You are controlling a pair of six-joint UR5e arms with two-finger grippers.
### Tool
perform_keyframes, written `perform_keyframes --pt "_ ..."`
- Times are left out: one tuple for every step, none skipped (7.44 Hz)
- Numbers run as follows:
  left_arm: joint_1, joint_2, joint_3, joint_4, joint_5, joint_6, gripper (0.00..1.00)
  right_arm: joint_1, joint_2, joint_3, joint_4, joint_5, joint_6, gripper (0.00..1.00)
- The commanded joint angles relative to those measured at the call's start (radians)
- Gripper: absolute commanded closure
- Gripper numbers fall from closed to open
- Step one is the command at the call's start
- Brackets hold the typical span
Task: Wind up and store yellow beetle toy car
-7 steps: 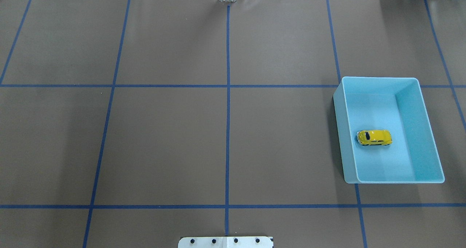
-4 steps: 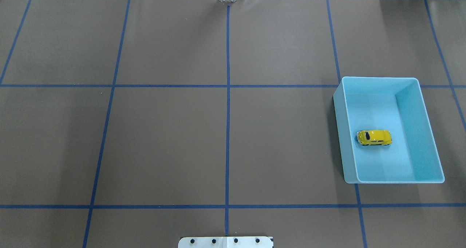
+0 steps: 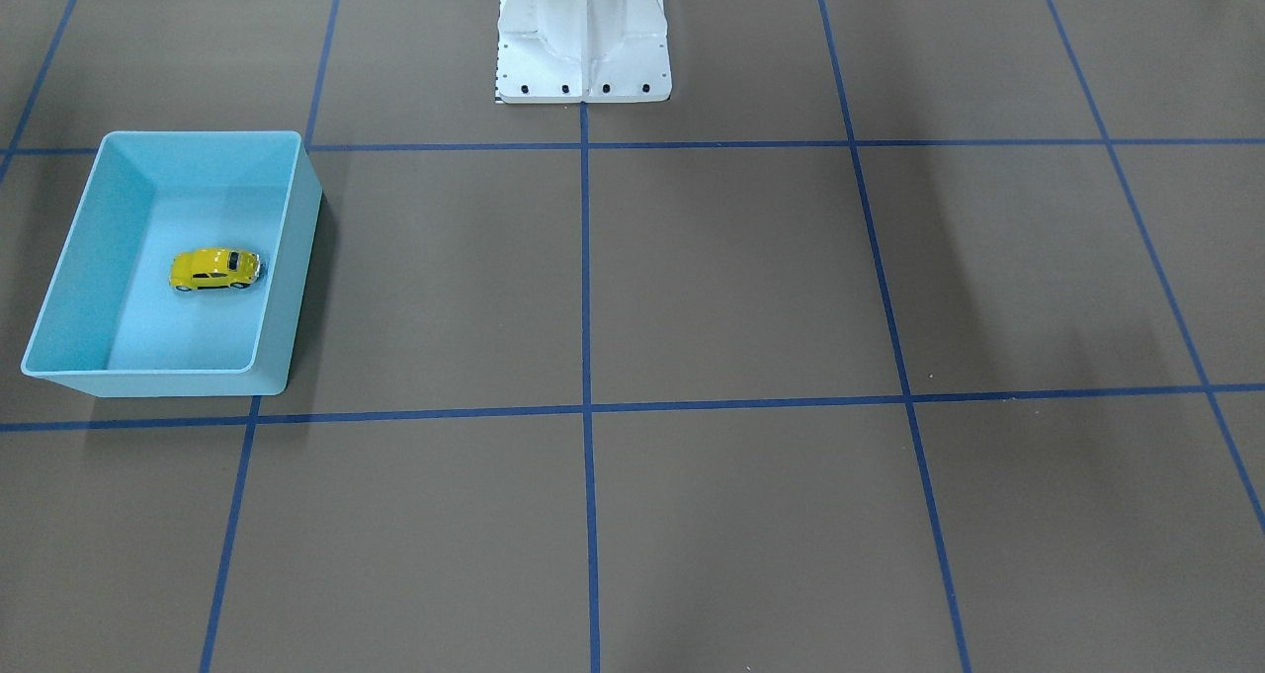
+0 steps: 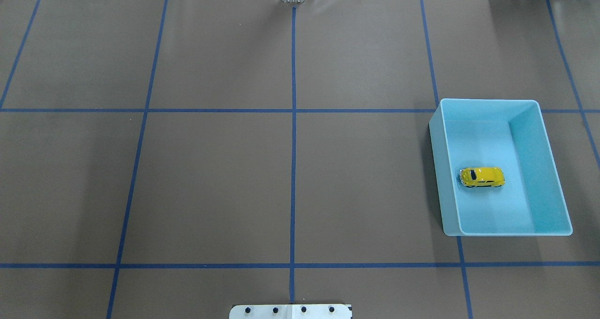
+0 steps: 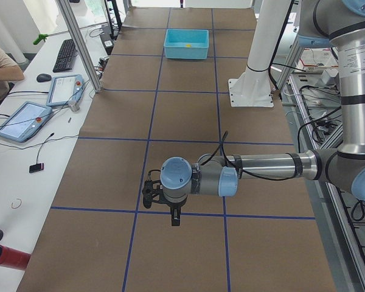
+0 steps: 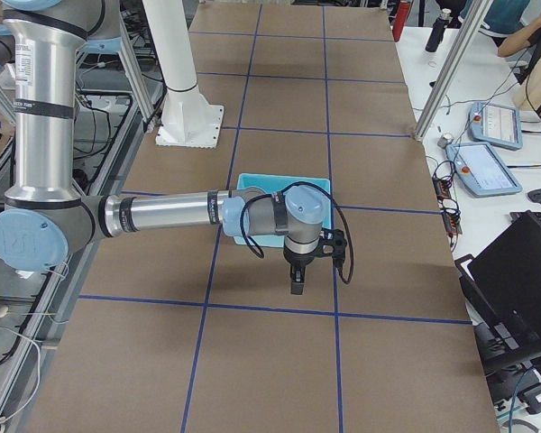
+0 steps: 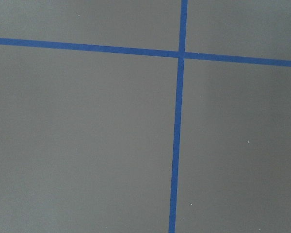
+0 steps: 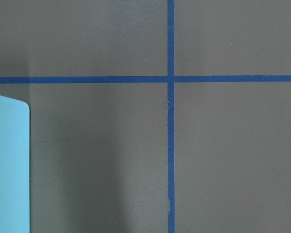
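The yellow beetle toy car [image 4: 482, 177] lies on the floor of the light-blue bin [image 4: 539, 169] at the table's right side, and it shows in the front view [image 3: 214, 269] inside the bin [image 3: 289, 288]. No gripper shows in the overhead or front view. My left gripper [image 5: 175, 216] hangs over the table's left end, far from the bin. My right gripper [image 6: 296, 284] hangs just beyond the bin [image 6: 252, 181]. They show only in the side views, so I cannot tell whether either is open or shut. A corner of the bin [image 8: 9, 165] shows in the right wrist view.
The brown mat carries a blue tape grid [image 4: 293, 169]. The white robot base [image 3: 583, 36] stands at the near middle edge. Operator desks with tablets [image 5: 24, 120] and a keyboard line the far side.
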Motion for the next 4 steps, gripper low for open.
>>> perform_keyframes --pt "0.000 -0.001 -0.002 -0.002 -0.001 -0.001 0.00 0.000 0.000 -0.001 0.000 0.000 0.000 0.00" --pt "0.000 -0.001 0.000 -0.003 -0.001 -0.001 0.00 0.000 0.000 -0.001 0.000 -0.001 0.000 0.00" --pt "0.000 -0.001 0.000 -0.003 -0.001 -0.001 0.00 0.000 0.000 -0.001 0.000 0.000 0.000 0.00" --pt "0.002 -0.005 0.001 -0.005 -0.001 -0.001 0.00 0.000 0.002 -0.001 0.000 0.000 0.000 0.00"
